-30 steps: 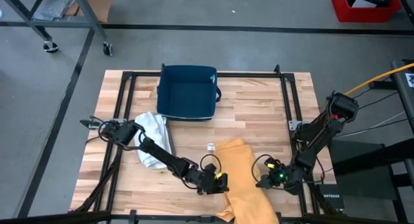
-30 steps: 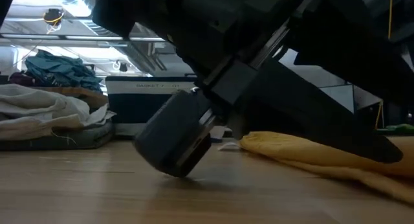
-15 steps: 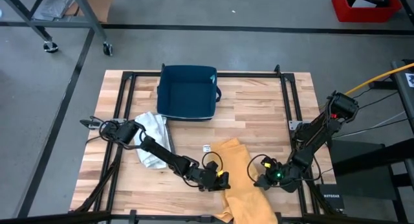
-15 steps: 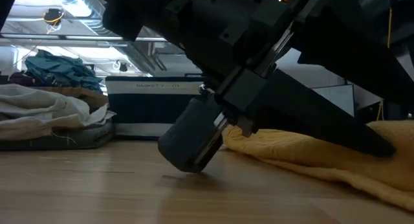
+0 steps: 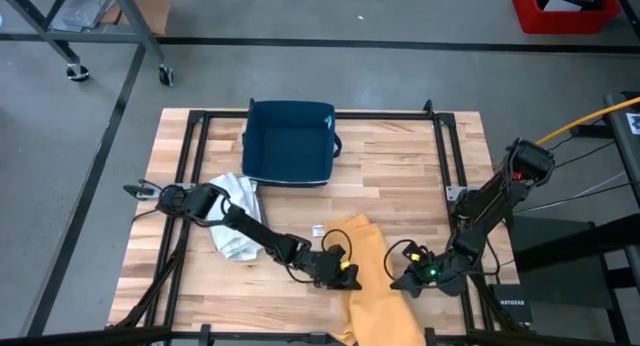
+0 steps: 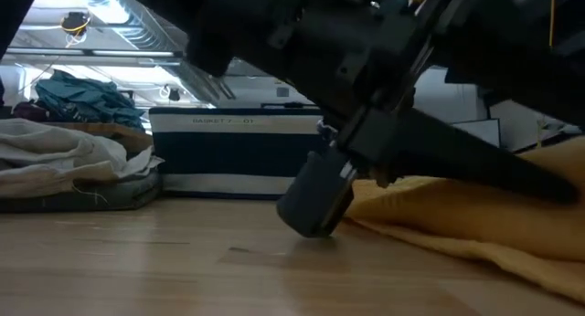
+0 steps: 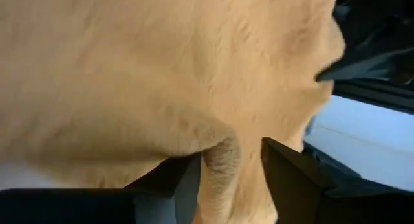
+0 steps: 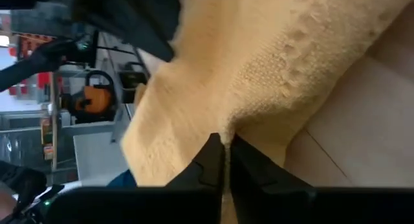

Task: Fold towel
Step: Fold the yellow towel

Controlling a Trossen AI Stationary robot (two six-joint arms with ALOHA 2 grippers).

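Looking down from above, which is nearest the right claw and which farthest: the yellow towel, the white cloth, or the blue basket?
From the right gripper:
1. Yellow towel, pinched in it at the front.
2. Blue basket, at the back.
3. White cloth, far left.

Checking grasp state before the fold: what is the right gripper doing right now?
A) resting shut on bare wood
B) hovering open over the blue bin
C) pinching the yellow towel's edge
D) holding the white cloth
C: the right wrist view shows the right gripper with fingers shut on a fold of the yellow towel.
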